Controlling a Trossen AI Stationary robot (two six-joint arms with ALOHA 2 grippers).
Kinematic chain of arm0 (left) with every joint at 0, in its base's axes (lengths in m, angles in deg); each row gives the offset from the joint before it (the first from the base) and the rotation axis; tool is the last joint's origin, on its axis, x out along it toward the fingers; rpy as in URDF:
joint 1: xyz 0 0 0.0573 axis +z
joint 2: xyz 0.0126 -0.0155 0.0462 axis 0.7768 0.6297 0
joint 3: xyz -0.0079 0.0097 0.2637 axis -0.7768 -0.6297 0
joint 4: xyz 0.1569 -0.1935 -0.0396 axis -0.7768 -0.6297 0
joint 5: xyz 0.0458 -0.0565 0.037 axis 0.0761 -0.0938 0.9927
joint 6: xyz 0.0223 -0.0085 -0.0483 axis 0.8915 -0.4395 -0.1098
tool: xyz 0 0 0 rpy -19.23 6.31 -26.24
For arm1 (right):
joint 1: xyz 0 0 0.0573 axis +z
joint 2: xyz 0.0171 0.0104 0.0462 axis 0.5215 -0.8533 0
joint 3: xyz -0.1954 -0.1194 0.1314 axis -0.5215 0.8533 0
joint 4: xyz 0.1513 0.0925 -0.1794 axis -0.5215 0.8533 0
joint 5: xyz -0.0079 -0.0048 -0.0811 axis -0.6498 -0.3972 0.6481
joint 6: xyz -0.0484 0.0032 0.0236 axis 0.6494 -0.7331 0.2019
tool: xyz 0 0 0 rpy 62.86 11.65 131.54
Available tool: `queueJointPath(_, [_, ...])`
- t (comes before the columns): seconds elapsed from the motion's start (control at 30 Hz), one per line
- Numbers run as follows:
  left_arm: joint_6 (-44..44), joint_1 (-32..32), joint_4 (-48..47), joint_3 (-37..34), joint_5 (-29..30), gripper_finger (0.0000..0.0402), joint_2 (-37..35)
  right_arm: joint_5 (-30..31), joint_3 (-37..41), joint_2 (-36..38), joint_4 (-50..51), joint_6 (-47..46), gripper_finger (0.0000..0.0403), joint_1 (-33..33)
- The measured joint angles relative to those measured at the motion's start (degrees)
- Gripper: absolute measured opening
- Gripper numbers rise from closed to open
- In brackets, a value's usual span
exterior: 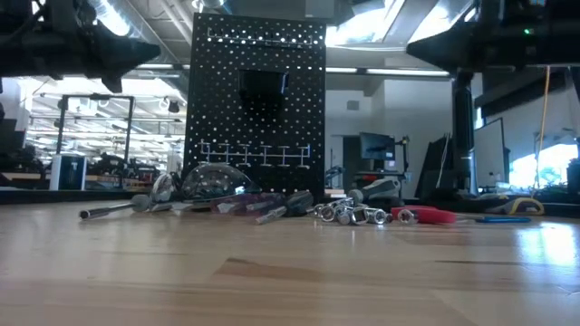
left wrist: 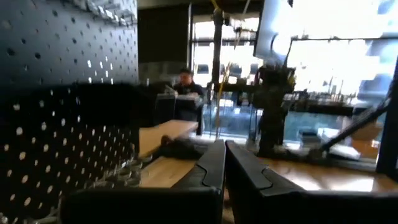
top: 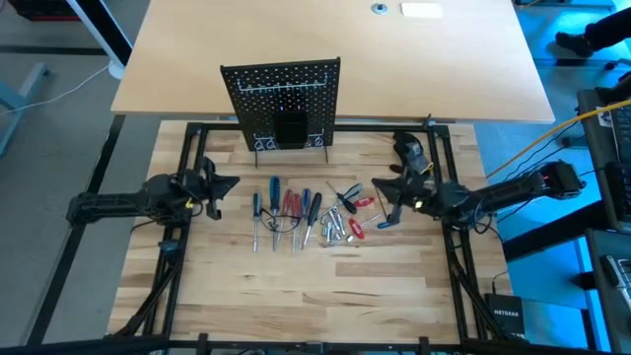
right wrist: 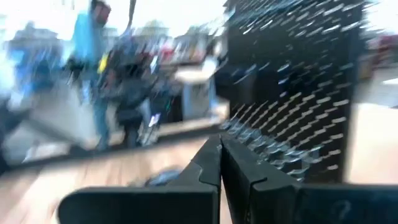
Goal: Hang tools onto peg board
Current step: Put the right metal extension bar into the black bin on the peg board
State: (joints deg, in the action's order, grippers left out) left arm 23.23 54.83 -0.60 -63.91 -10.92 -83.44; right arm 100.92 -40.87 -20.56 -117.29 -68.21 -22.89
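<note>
The black peg board (top: 284,102) stands upright on its wire feet at the table's middle, far side; it also shows in the low view (exterior: 257,101). The tools (top: 304,214) lie in a loose row on the table in front of it: screwdrivers (top: 275,207) with blue, red and black handles, small red tools (top: 358,203), small silver sockets (top: 335,230). My left gripper (top: 231,184) hovers left of the tools, shut and empty (left wrist: 224,163). My right gripper (top: 379,184) hovers right of them, shut and empty (right wrist: 220,155).
A dark rounded lump (top: 410,148) lies at the right, beside the right arm. A black frame (top: 187,138) borders the work area. Bare wood (top: 315,286) lies near the table's front edge. A person (left wrist: 185,81) shows in the room beyond.
</note>
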Motion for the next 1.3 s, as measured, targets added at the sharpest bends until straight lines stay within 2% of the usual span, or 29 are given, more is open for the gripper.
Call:
queueJointPath(0.1, [0.63,0.00,0.18,0.00,0.08,0.0001,1.84,-0.86,-8.28,-4.15,15.32,-1.47,0.0010,0.06])
queueJointPath(0.2, [0.40,-0.01,-0.61,0.00,0.07,0.0001,2.88,1.58,-18.33,-8.91,33.61,-6.49,0.0010,0.03])
queueJointPath(0.37, [3.07,-0.07,0.86,0.00,0.11,0.0001,3.14,1.66,-32.55,-16.70,57.94,-18.88,0.0010,0.03])
queueJointPath(0.5, [3.71,-0.04,-0.10,0.00,0.12,0.0001,3.18,-4.56,-39.73,-22.54,69.33,-26.61,0.0016,-0.60])
queueJointPath(0.67, [4.51,-0.04,-0.02,-0.01,0.19,0.0001,3.52,-10.20,-42.79,-28.75,72.24,-31.90,0.0066,-2.14])
queueJointPath(0.83, [6.61,-0.04,1.53,-0.02,1.72,0.0001,3.44,-12.72,-43.18,-33.46,72.30,-35.20,0.0110,-2.64])
queueJointPath(1.0, [6.76,-0.04,1.79,-0.02,1.86,0.0001,3.44,-16.38,-43.18,-36.22,70.94,-38.12,0.0119,-2.50])
queueJointPath(1.17, [6.90,-0.04,3.47,-0.02,2.06,0.0001,3.44,-17.03,-43.20,-39.26,69.02,-46.62,0.0119,-2.52])
queueJointPath(1.3, [8.51,-0.04,3.35,-0.04,2.23,0.0001,3.55,-18.01,-43.20,-41.63,68.96,-48.33,0.0119,-2.74])
